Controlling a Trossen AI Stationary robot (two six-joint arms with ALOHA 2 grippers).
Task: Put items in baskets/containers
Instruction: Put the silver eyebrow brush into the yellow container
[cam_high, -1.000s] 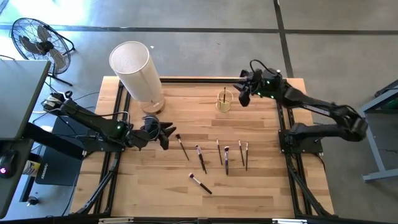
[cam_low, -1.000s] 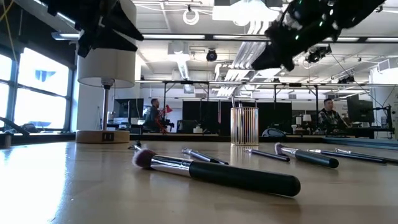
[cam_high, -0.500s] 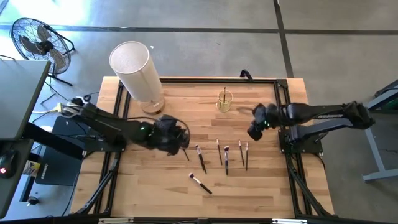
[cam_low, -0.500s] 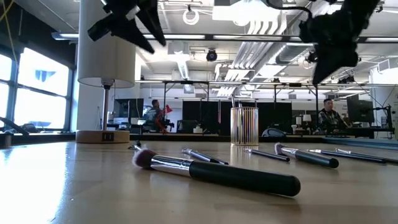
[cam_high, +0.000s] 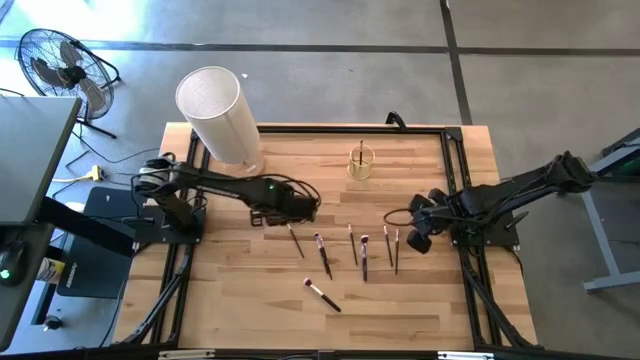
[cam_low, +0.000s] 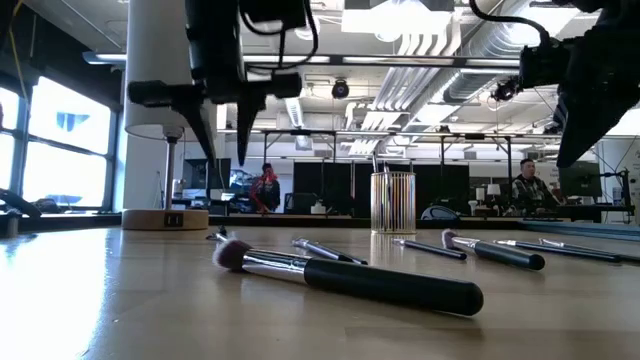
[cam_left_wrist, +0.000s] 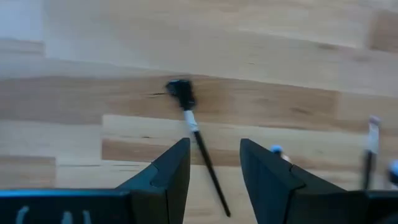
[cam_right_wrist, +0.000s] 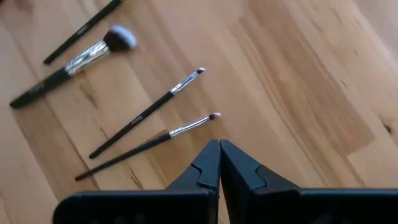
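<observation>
while the left gripper (cam_left_wrist: 214, 165) hangs fingers apart over a brush (cam_left_wrist: 196, 134) – seemingly untouched – the right gripper (cam_right_wrist: 219, 163), closed and empty, sits at the bench's (cam_high: 250, 310) three o'clock.

Grey floor (cam_high: 330, 25) — fan (cam_high: 58, 62) nearby

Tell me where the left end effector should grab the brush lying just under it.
Grip the brush mid-handle, coming straight down. It lies flat on the table, apart from other brushes, already between the open left end effector fingers, handle running lengthwise through the gap, so turning the wrist first seems wise.
</observation>
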